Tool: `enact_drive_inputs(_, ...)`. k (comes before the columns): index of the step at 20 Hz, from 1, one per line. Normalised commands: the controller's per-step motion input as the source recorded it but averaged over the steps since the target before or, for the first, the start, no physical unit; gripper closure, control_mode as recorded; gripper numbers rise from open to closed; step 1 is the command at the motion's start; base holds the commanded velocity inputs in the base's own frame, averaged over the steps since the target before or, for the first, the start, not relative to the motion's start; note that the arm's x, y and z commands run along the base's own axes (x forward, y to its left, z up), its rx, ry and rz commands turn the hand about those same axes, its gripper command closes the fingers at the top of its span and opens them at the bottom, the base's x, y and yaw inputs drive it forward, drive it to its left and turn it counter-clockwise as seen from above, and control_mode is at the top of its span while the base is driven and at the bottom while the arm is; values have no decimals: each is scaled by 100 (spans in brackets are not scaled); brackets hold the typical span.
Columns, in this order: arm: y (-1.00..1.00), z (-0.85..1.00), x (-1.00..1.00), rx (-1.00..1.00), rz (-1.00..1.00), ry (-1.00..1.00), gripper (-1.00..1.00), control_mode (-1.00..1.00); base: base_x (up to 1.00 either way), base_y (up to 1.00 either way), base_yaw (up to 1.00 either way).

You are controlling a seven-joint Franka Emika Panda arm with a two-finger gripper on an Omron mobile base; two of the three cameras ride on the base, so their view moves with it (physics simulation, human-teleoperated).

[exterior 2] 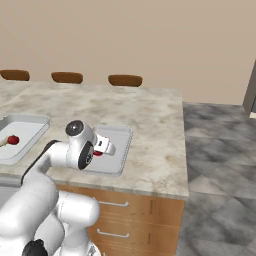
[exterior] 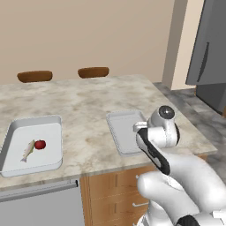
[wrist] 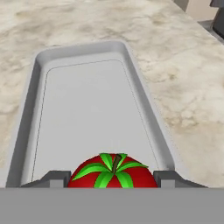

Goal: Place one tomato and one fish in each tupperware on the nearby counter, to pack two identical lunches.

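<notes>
Red tomato (wrist: 113, 172) sits gripped in the pincer (wrist: 113, 180) over the empty box (wrist: 83, 100), so one lunch (exterior: 31, 148) is packed, fish pending here.

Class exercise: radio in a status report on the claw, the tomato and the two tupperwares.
Claw shut on tomato, over the near end of the right tupperware. Left tupperware holds one fish and one tomato. Nothing in the way.

glossy white rounded arm segments with dark joint bands, a grey round cap at the wrist.
</notes>
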Motion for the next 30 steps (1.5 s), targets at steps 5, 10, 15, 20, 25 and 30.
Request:
enact_drive_inputs(5, -5, -28, 63, 0, 0, 2, 100, -100, 0, 0, 0)
enact_drive_inputs(10, -7, -42, 40, 0, 0, 1, 100, -100, 0, 0, 0)
enact_drive_inputs(15, 0, -21, 44, 0, -1, 0, -100, -100, 0, 0, 0)
enact_drive_inputs(20, 0, -22, 45, 0, -1, 0, -100, -100, 0, 0, 0)
enact_drive_inputs(25, 0, -4, 43, 0, -1, 1, -100, -100, 0, 0, 0)
enact_drive_inputs(30, -8, 76, -23, 0, -4, 23, -100, -100, 0, 0, 0)
